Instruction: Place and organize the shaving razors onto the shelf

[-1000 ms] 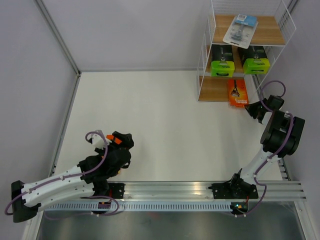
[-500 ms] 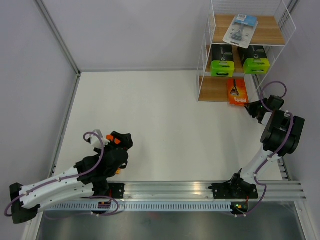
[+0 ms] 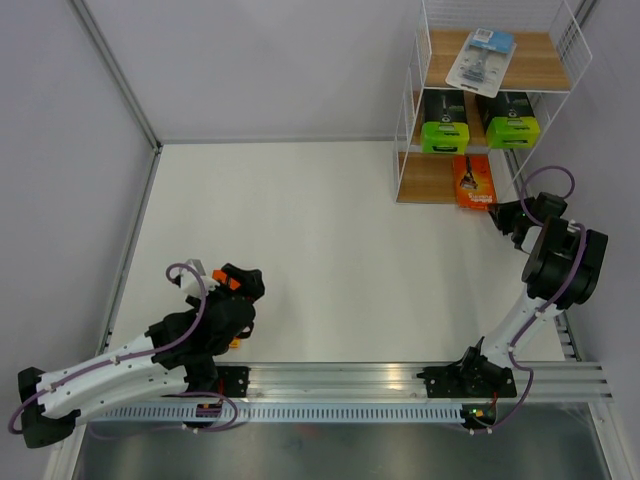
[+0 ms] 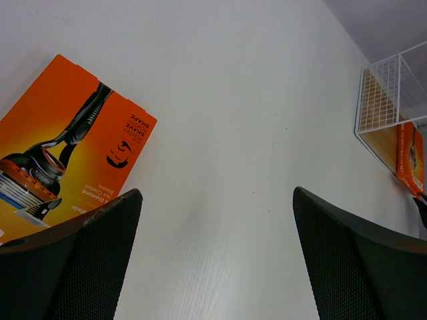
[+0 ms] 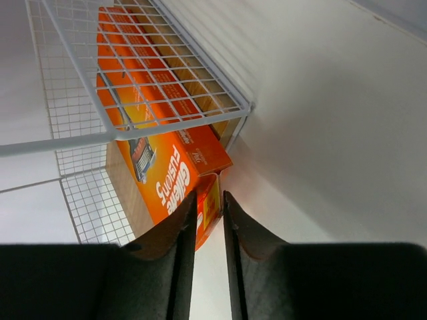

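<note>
The right claw is pressing forward with its jaws all but closed. Only a slit is showing between them, and nothing is gripped in it. Just ahead of its tips an orange card is sitting in the lowest tier of the shelf, with one corner poking out past the wire front. Over the last second this card has been sliding deeper in and the claw has been following it, so the nudging seems to be working, though the card is not yet fully home.

Above and beyond this claw, two black boxes with lime-green ends are resting on the middle board, and a clear blister is lying on the top one.

Far off across the worktop, the left claw is hanging wide open and holding nothing. A second orange card is lying flat beside one finger and partly behind it. It is probably the last pack needing shelving.
</note>
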Robot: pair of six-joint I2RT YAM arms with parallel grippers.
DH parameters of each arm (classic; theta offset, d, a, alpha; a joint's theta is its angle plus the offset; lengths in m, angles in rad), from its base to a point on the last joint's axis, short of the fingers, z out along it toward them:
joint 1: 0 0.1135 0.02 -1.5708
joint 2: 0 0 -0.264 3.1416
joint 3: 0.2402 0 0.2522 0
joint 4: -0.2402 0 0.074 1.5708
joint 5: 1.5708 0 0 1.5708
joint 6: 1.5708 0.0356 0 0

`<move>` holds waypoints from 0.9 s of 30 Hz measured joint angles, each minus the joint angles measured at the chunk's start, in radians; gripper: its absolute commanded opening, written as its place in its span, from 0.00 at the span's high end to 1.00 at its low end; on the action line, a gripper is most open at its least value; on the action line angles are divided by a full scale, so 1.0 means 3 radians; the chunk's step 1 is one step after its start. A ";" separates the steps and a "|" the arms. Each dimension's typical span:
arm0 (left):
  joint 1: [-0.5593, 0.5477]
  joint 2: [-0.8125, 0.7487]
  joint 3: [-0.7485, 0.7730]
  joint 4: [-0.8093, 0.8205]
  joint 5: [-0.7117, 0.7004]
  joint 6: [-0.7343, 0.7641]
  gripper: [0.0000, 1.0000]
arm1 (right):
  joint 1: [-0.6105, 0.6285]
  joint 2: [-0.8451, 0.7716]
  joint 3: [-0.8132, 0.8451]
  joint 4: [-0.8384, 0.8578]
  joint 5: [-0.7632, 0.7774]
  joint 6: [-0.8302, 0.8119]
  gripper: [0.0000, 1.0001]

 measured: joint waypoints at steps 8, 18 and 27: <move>0.0000 0.0039 0.0215 -0.0688 0.0102 -0.0416 0.01 | 0.0000 -0.0120 -0.0118 -0.0038 -0.0131 0.0039 0.21; 0.0001 0.0392 0.0512 -0.1868 0.0406 -0.1673 0.03 | 0.0000 -0.1366 -0.0586 -0.0516 -0.0164 -0.0132 0.02; 0.0303 0.0802 0.0573 -0.1385 0.0573 -0.0518 0.02 | 0.0439 -0.2068 -0.0959 -0.0927 -0.0150 -0.0239 0.02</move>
